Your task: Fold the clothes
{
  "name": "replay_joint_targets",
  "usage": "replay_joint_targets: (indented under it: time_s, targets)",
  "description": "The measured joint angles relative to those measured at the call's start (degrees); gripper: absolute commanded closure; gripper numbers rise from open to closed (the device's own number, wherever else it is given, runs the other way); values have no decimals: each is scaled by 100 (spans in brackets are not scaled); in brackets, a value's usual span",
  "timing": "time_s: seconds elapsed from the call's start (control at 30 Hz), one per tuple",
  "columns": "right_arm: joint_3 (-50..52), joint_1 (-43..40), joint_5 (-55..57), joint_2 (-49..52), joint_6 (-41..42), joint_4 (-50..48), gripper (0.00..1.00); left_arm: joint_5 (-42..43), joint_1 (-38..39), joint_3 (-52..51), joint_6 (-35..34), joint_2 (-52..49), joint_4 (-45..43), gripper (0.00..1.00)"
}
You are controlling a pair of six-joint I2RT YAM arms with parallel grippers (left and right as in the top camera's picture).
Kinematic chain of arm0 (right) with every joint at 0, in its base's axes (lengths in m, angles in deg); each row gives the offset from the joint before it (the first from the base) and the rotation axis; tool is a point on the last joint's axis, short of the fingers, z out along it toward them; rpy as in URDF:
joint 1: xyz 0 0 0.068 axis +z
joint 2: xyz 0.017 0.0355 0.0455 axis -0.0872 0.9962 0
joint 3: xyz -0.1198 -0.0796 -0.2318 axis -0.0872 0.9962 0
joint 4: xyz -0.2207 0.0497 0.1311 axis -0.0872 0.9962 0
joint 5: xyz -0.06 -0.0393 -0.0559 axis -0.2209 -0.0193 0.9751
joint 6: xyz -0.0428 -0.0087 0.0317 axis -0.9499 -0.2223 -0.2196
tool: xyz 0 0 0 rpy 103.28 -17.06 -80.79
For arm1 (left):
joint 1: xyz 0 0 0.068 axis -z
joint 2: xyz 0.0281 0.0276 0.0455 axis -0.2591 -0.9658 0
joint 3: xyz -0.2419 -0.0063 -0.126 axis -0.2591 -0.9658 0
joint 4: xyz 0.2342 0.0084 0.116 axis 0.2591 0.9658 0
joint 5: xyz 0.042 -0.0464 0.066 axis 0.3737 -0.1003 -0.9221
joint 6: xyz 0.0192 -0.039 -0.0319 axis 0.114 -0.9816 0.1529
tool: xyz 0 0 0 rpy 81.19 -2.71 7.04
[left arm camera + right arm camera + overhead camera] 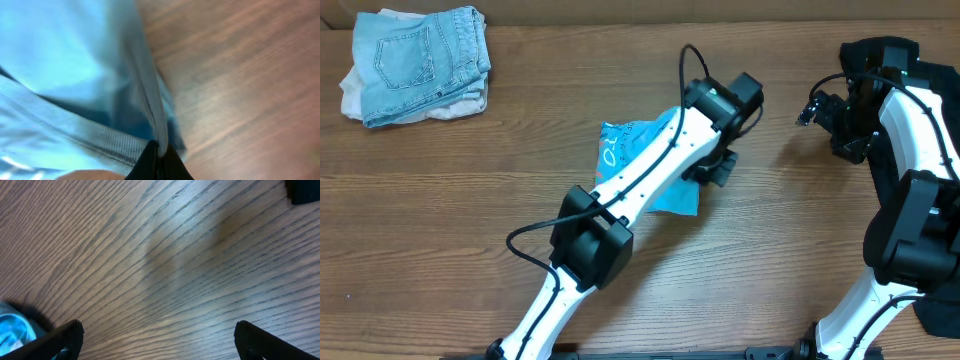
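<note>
A light sky-blue T-shirt (620,148) with white lettering lies bunched at the middle of the wooden table (440,210), partly hidden under my left arm. At the shirt's right edge my left gripper (712,168) is shut on a fold of it. In the left wrist view the black fingertips (150,162) pinch a seamed edge of the blue fabric (75,60). My right gripper (817,108) hovers open over bare wood at the right, with nothing between its fingers (67,337). Black cloth (938,318) shows beneath the right arm at the table's right edge.
A folded pile of light denim jeans (420,55) on a white garment (355,95) sits at the back left corner. A corner of the blue shirt (12,330) shows at the lower left of the right wrist view.
</note>
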State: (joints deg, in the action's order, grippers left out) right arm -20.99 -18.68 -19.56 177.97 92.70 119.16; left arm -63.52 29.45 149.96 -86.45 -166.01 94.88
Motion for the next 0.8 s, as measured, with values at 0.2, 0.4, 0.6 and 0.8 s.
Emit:
replay_joint_targets:
  time_s: [0.2, 0.4, 0.6, 0.8]
  targets:
    - [0, 0, -2, 0, 2, -4, 0, 339, 398, -439, 15, 0, -531, 75]
    - [0, 0, -2, 0, 2, -2, 0, 398, 739, -994, 24, -31, -695, 0]
    - [0, 0, -2, 0, 4, 0, 0, 203, 699, -774, 22, -44, -321, 0]
    - [0, 0, -2, 0, 4, -4, 0, -164, 393, 275, -72, -44, -90, 0]
